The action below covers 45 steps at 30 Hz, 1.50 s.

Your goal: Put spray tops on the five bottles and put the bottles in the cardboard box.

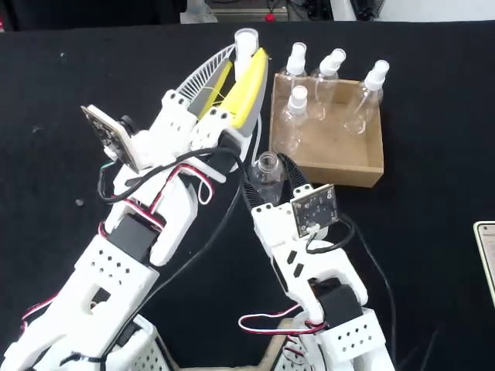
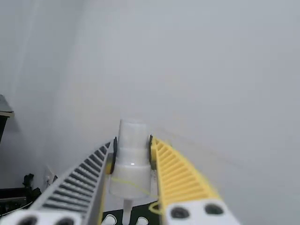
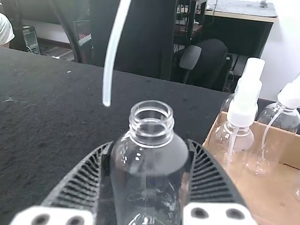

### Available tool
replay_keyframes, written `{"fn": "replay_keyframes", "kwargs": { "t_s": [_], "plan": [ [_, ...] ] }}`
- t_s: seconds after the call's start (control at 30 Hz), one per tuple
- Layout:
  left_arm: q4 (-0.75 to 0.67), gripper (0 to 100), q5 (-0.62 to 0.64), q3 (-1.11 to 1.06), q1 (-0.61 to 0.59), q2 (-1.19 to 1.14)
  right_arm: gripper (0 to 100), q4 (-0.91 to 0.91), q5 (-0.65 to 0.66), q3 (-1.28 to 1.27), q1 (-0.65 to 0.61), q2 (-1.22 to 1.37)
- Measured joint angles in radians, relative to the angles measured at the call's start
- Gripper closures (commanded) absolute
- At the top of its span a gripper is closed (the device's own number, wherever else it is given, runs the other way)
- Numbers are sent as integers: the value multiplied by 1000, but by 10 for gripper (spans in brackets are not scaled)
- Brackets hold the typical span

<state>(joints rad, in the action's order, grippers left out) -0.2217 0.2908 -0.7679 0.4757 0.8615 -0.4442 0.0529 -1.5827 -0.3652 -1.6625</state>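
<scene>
My left gripper (image 1: 241, 58) is raised above the table, shut on a white spray top (image 2: 131, 157), also visible as the spray top (image 1: 246, 40) between grey and yellow fingers. Its thin dip tube (image 3: 114, 51) hangs down just above and beside the open neck of a clear bottle (image 3: 150, 164). My right gripper (image 1: 268, 171) is shut on that uncapped bottle (image 1: 267, 173), holding it upright next to the near left corner of the cardboard box (image 1: 363, 158). Several capped bottles (image 1: 331, 85) stand in the box.
The black table surface (image 1: 93, 62) lies open to the left and far side. A white-edged object (image 1: 487, 251) sits at the right edge. The box's left wall stands close beside the held bottle.
</scene>
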Motion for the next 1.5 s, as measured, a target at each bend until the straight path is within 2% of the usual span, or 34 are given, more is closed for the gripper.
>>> {"fn": "replay_keyframes", "kwargs": {
  "t_s": [0.33,0.47,0.7,1.0,1.5],
  "plan": [
    [-8,970,0,2,3,0,896,0,0,-2,0,0],
    [-72,970,0,2,51,0,896,0,0,-2,0,0],
    [-184,970,0,-21,55,-3,896,0,0,-2,0,0],
    [-201,970,0,-21,58,-153,896,0,0,-2,0,0],
    [-201,970,0,-21,57,-158,896,0,-9,-2,0,0]
  ]
}}
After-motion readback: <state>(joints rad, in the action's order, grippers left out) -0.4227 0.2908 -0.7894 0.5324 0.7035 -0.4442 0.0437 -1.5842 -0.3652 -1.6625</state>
